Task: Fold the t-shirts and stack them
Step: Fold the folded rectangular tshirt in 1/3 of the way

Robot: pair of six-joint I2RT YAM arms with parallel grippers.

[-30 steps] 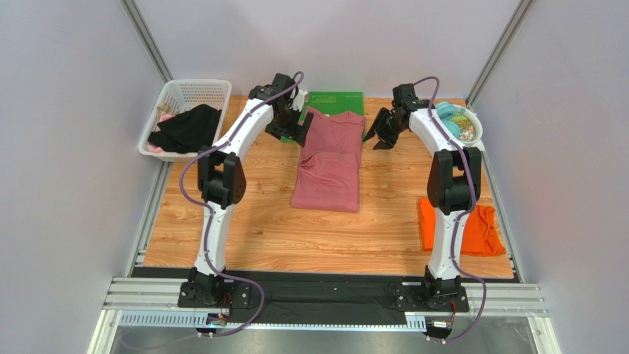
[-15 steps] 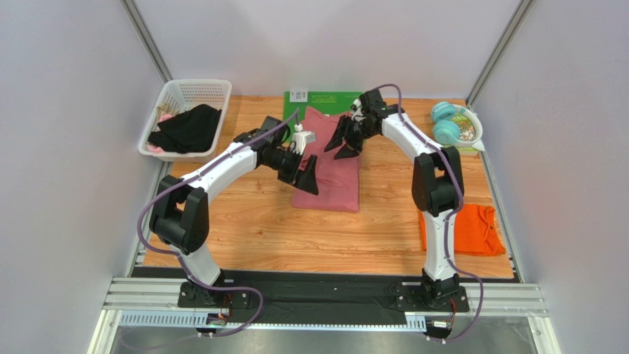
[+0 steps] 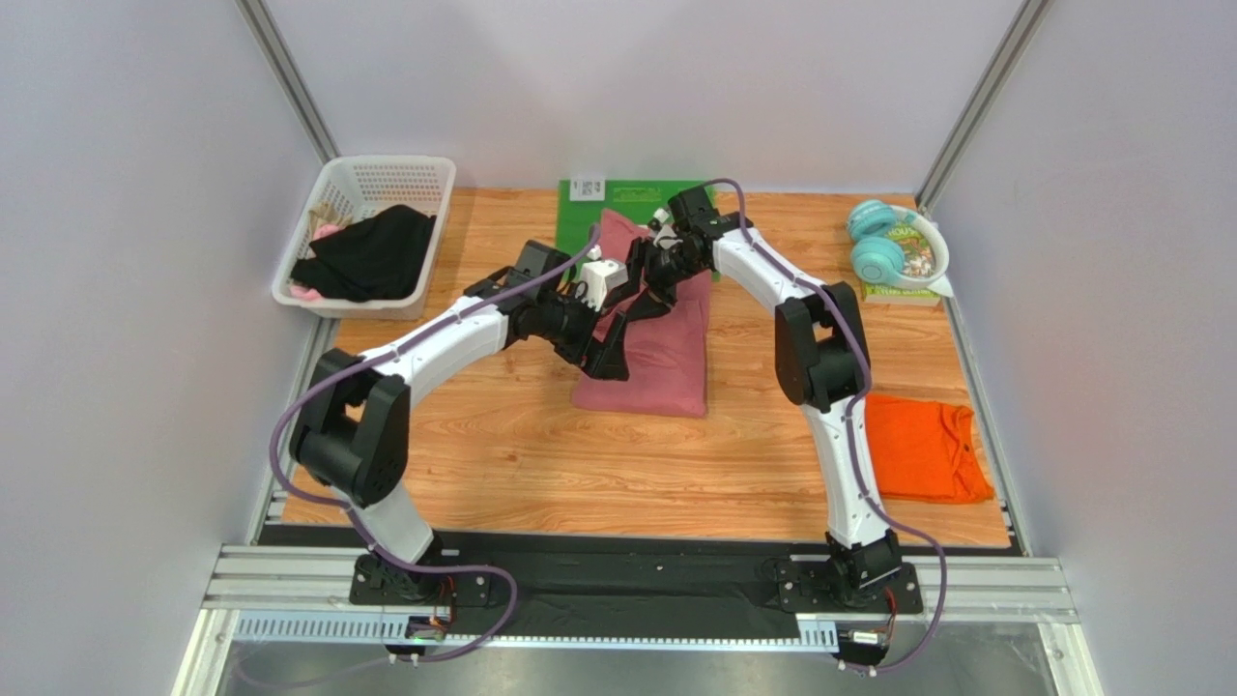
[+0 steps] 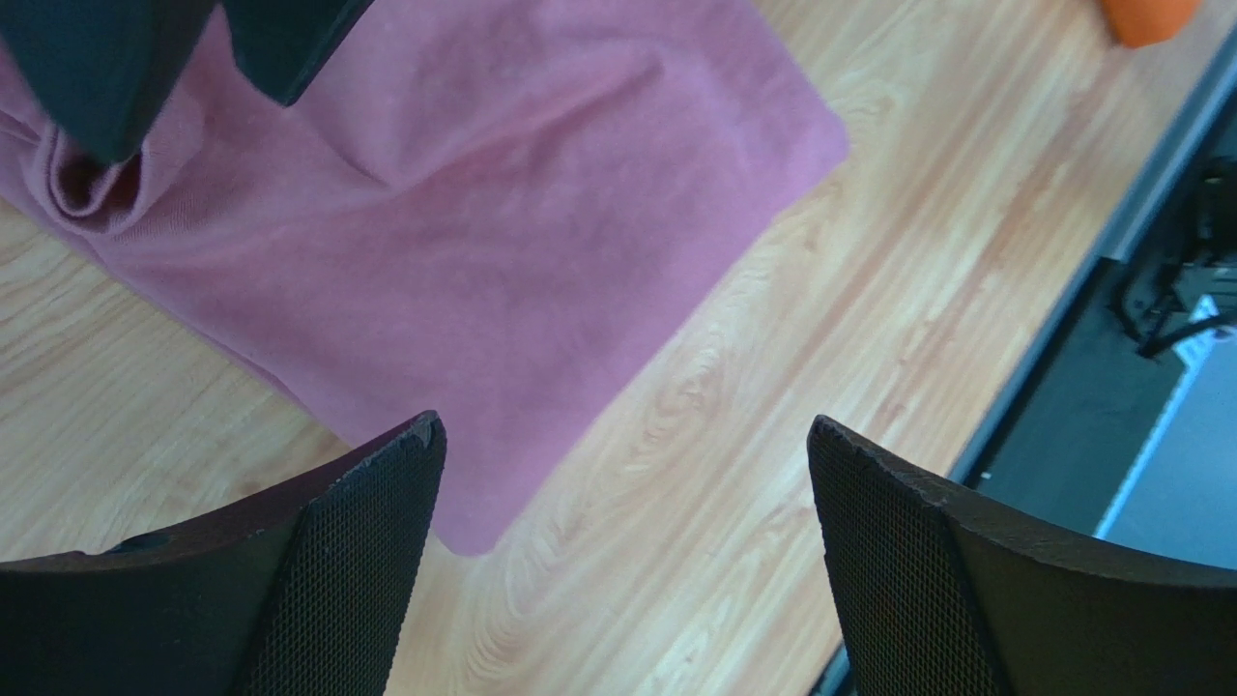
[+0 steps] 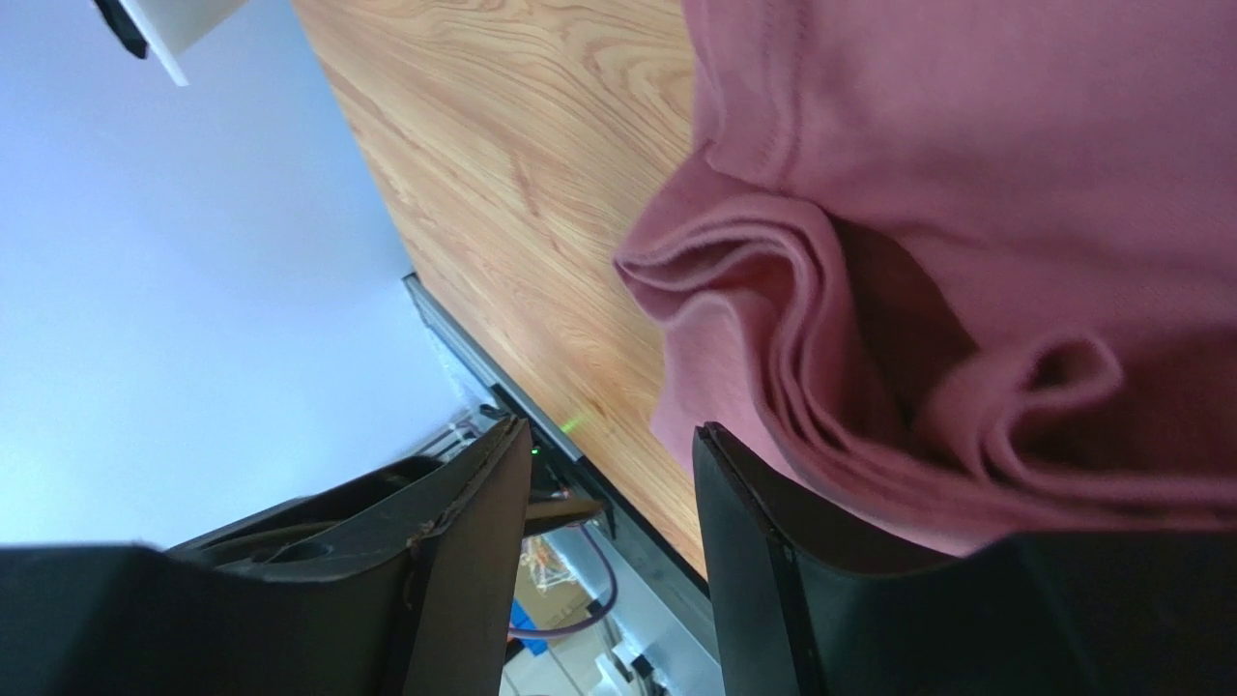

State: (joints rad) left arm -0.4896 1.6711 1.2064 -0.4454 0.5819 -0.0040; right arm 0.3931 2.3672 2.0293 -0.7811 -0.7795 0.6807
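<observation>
The left end effector [image 4: 625, 429] is hovering with its fingers spread wide, an edge of the pink t-shirt [image 4: 479, 218] lying beneath it. The right end effector [image 5: 607, 431] is standing narrowly parted and empty, the shirt's bunched fold just beside one finger.

At the far left corner of the wooden tabletop [image 3: 494, 435] stands a white plastic basket [image 3: 331, 186], with a black cloth [image 3: 366, 250] heaped in it and a bit of pink showing underneath. A green mat [image 3: 646, 195] lies flat at the far edge. At the far right, two round teal things [image 3: 876, 261] sit against a white dish [image 3: 934, 261].
</observation>
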